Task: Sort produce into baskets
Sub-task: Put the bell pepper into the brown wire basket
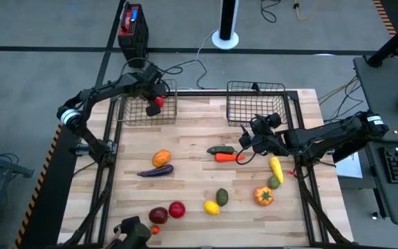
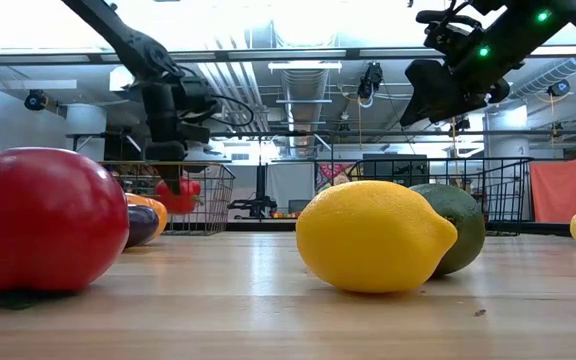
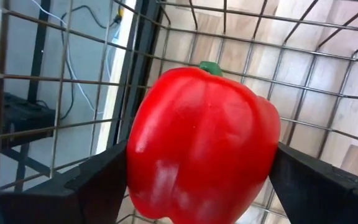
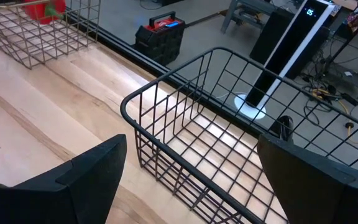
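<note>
- Over the left basket (image 1: 147, 104), at the table's far left: left gripper (image 1: 159, 101) clamped on a red pepper (image 3: 201, 146), held above the basket floor.
- Across the wooden table (image 1: 199, 173), between the arms: remaining produce (image 1: 213, 190) scattered loose.
- Far right: right basket (image 4: 229, 155) on the table.
- Just in front of it: right gripper (image 1: 247, 142), fingers spread wide, nothing held, above a carrot (image 1: 226, 158).

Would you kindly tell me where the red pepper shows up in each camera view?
High view: red pepper at the left basket, top left.
Low view: hanging at the left, inside that basket's mesh.
Left wrist view: fills the centre, between the left gripper's fingers.
Right wrist view: far top-left corner.
Shared landmark: the left basket.
</note>
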You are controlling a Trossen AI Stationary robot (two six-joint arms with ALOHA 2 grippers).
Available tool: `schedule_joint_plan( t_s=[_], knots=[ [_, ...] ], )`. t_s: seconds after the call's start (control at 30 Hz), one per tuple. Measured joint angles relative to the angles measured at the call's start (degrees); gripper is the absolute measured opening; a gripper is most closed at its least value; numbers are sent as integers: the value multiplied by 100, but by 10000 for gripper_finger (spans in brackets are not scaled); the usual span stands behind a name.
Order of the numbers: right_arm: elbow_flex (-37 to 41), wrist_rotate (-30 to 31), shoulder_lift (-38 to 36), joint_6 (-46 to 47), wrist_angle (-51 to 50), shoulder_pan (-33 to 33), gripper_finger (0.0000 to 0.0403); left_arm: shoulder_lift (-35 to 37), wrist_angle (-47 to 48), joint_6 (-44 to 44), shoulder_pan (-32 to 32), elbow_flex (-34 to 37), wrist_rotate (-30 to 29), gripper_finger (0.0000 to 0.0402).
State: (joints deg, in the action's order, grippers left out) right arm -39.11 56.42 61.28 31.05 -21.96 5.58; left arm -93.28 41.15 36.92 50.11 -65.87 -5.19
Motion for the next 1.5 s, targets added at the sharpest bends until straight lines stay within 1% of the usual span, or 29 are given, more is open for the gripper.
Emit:
schedule_joint_plan(
  t_s=[0.17,0.47,0.83,1.07,1.27,1.5],
  knots=[
    [2,0,0,0,-2,2,354,-32,-11,-179,35,0,-2,329],
    [2,-86,0,6,-2,1,354,-32,100,-1826,184,0,-9,329],
    [3,-140,0,6,-2,1,354,-32,105,-3159,227,0,-17,329],
    [4,-150,0,6,-2,0,354,-32,81,-3332,225,0,-31,329],
    [4,-157,0,7,-2,2,354,-32,-140,-3610,229,3,-175,329],
    [4,-160,0,45,-2,1,354,-32,-294,-3731,229,52,-177,329]
  ],
)
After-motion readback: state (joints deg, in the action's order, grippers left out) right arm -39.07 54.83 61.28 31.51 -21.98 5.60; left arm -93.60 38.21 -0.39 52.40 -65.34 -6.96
